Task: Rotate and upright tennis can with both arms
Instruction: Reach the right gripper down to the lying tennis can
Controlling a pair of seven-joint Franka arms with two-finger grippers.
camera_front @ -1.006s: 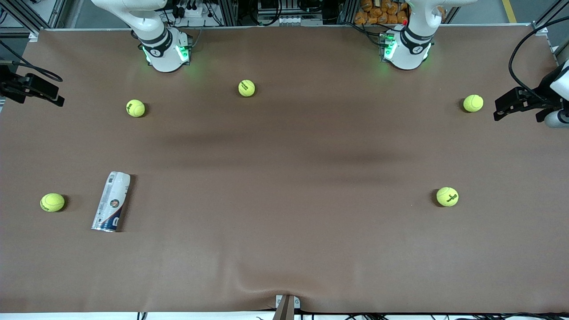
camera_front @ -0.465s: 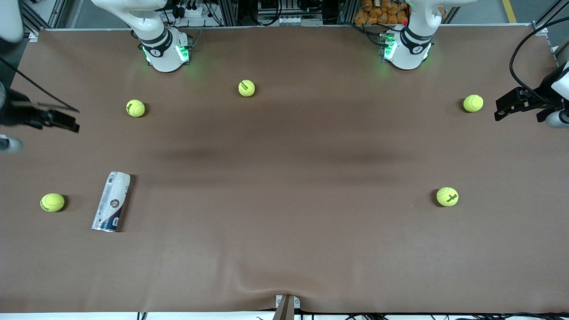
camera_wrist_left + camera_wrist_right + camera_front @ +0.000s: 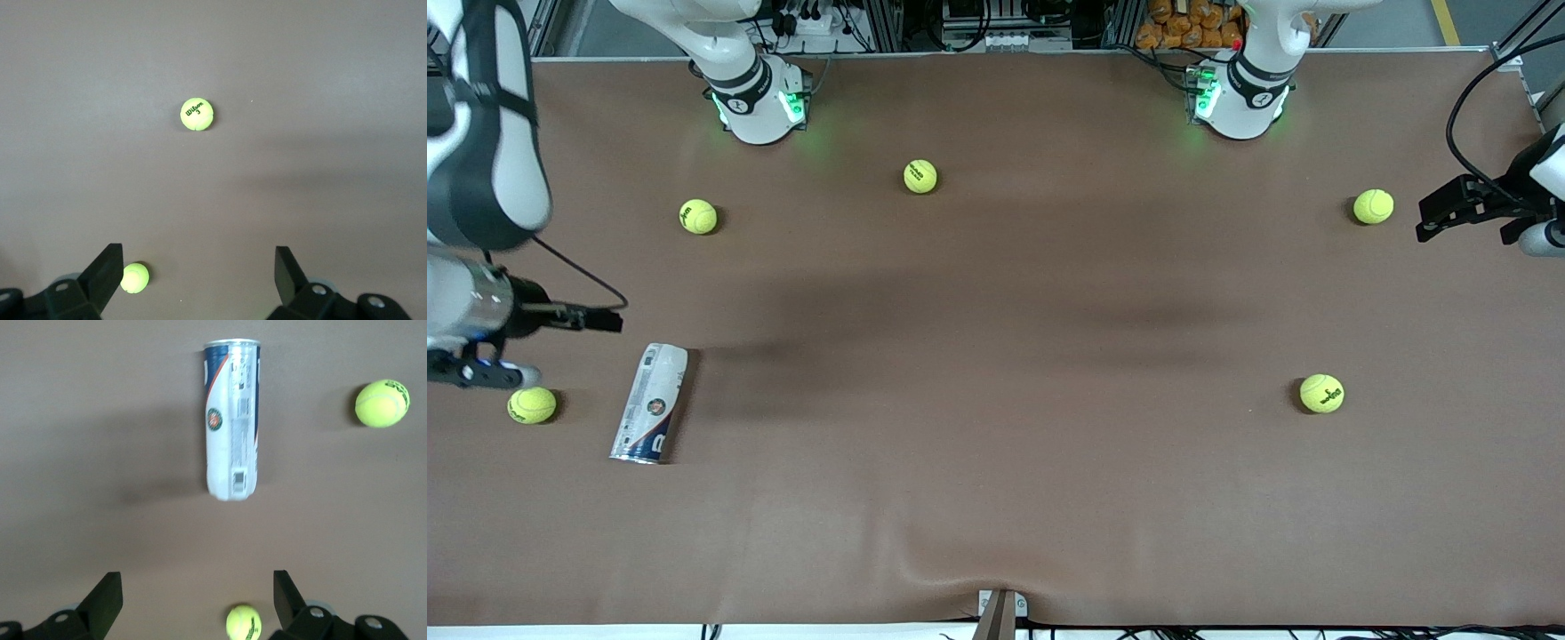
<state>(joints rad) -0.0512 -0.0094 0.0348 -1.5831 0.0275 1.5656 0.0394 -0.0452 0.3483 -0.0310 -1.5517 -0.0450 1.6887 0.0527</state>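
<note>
White-clear cylindrical tennis can (image 3: 650, 404) lies flat; wide-open right gripper (image 3: 193, 603) should descend centred across it, wide-open left gripper (image 3: 199, 279) waiting.

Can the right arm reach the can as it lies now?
Probably yes. The right tool hangs open over the table, and the can lies flat with nothing on it; the nearest ball lies apart from it.

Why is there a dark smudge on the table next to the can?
Front view: the smudge beside the tennis can is a soft shadow on the table, probably cast by the arm above. Right wrist view: the same blurry shadow darkens the table beside the can.
</note>
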